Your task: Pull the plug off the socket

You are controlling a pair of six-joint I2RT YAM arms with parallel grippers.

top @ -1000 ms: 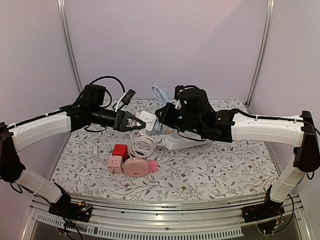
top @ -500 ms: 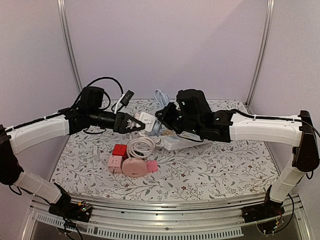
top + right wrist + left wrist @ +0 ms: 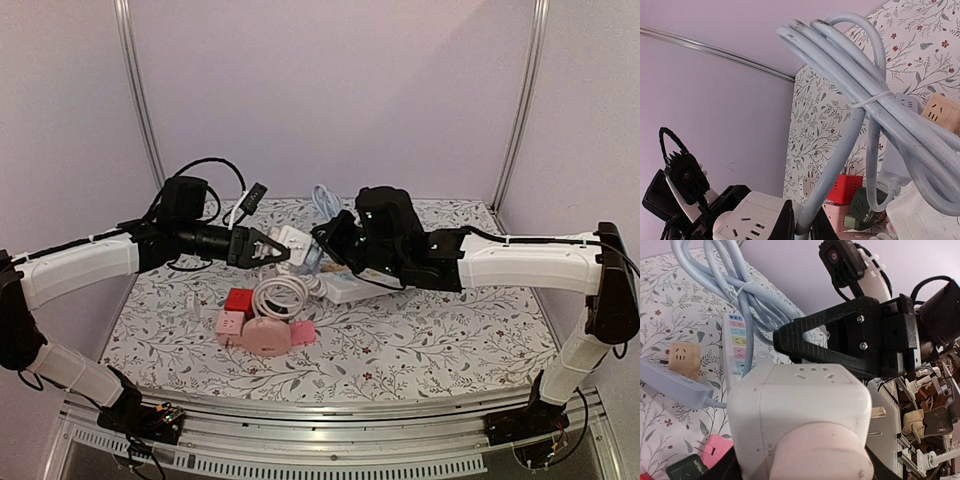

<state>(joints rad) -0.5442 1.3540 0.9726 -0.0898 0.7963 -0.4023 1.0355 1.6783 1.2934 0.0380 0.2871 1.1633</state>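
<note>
One white cube socket (image 3: pixel 296 238), raised off the surface (image 3: pixel 450 330) over its far middle; socket holes show on its upper face in the left wrist view, and a brass prong juts from its right side.
One left end effector (image 3: pixel 275 250), reaching in from the left, clamped on the cube.
One bundle of pale blue cable (image 3: pixel 840 70), looped and tied with a thin band; one strand runs down just beside the cube; whether its end sits in the socket cannot be told, the spot being hidden.
One right end effector (image 3: pixel 802 222), reaching in from the right, fingers closed tight on that strand; it faces the left one across the cube.
One white power strip (image 3: pixel 352 285), lying under the right arm.
One pale blue power strip (image 3: pixel 675 382), with a tan cube adapter lying beside it.
One coil of white cable (image 3: pixel 285 293), on the surface near of the cube.
One red cube adapter (image 3: pixel 240 300), left of the coil; one pink cube adapter (image 3: pixel 230 325) touching its near side; one pink round case (image 3: pixel 270 337) just right of the pink cube.
One dark green adapter (image 3: pixel 862 205), beside the red cube.
</note>
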